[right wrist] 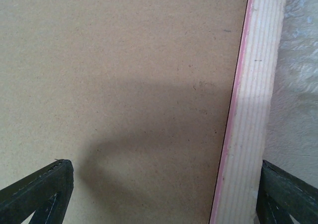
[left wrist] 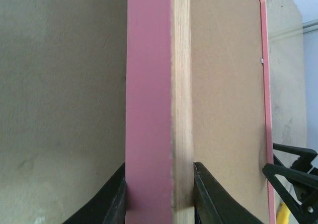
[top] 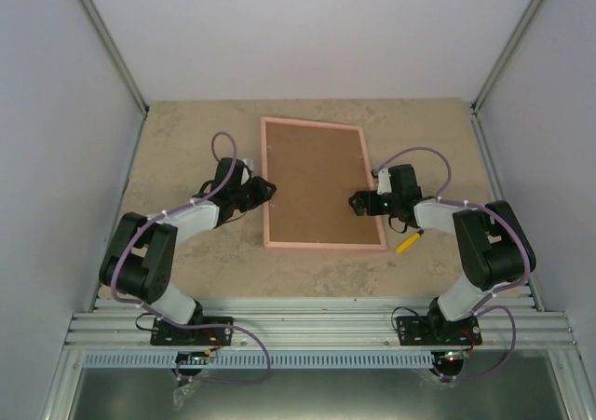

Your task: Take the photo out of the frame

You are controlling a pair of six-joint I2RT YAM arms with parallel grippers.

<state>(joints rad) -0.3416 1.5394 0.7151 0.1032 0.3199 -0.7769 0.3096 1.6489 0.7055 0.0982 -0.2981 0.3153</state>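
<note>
**Frame face down, photo hidden under its back**

Closest to me, the left gripper [left wrist: 159, 196] is pinching the frame's [top: 321, 245] left rail, with one finger on the pink outer face and the other on the bare wood inside. The right gripper [right wrist: 163, 184] is spread wide and holds nothing. It straddles the right rail, one finger over the backing board [top: 315, 178] and the other outside, over the table [top: 177, 141]. A yellow object [top: 410, 243] that I cannot identify lies on the table just beside the frame's near right corner.

The frame looks tilted, its left side held up off the table, face down in the middle of the table, brown back up. The photo shows in no view. I judge it sits beneath the board, so nothing is out yet. Farther along the right rail I see a small pale tab [left wrist: 261, 61], probably a retainer, though it is too small to be sure.

My worries from here:
- If tabs lock the board, prying at it could drag or tip the whole frame, because the left pinch covers only a short stretch of one rail and the frame can pivot there.
- A fingertip dug under the board could crease the print below.
- Closing the right jaws where they stand would clamp the rail, not the board.
- A sweep of that arm could knock the yellow object.
</note>
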